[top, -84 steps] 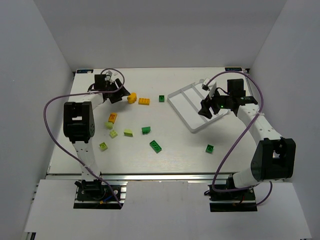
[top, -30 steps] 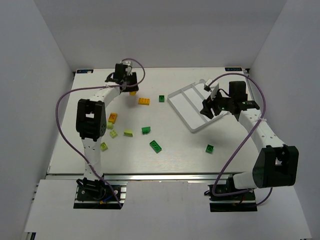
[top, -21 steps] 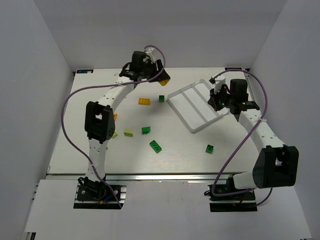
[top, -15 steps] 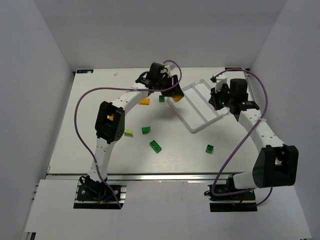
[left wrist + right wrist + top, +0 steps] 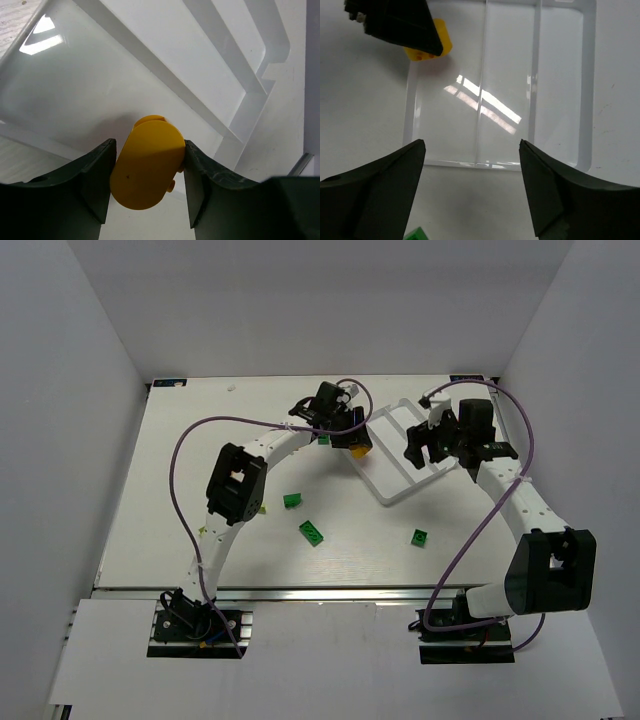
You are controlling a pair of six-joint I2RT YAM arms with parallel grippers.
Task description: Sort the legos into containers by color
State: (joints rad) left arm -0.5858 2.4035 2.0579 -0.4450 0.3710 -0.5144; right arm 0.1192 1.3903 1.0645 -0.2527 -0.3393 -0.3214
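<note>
Left pincer (image 5: 146,176) is clenched on the round orange lego (image 5: 148,165), hanging over the outer compartment (image 5: 90,85) of the tray (image 5: 165,75) right beneath it. Just changed: I've swung this arm across the desk (image 5: 360,560) from the far side, lego in grip, so I judge only the drop is left. All three compartments look bare, so this is the first piece in. Right pincer (image 5: 470,200) is just beyond, released and empty, above the same tray; it may crowd the drop. Dark green legos (image 5: 312,532) lie loose on the near side of my left pincer.
</note>
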